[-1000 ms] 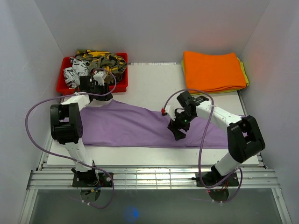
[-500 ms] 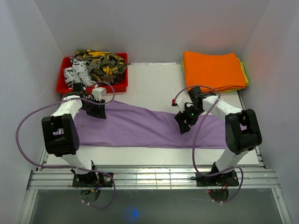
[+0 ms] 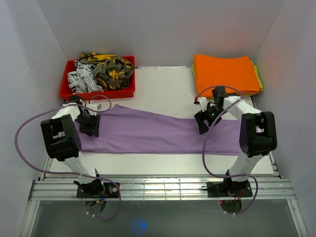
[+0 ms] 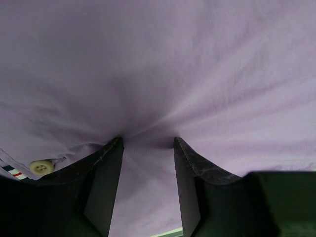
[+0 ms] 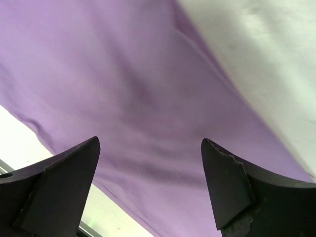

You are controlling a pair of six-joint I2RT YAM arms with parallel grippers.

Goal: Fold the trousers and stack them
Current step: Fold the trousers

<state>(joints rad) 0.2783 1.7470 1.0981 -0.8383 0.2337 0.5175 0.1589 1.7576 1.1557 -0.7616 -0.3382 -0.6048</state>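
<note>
Left gripper [image 4: 148, 143] fingers press into the lilac trousers [image 3: 148, 133], fabric nearly flat between them. Right gripper [image 5: 150, 148] hovers above, fingers spread wide.

The trousers [image 3: 153, 134] lie flat across the counter [image 3: 163, 91], stretched from its left side to its right. Left tool [image 3: 90, 126] sits down on their left end, fabric nearly flat between its fingers [image 4: 106, 182]. Right tool [image 3: 202, 123] hangs over the right half, near the far hem. Behind the left end, a bin [image 3: 71, 91] holds a heap of garments [image 3: 101, 69]. At the far right corner, a stack of folded cloths [image 3: 224, 74].
</note>
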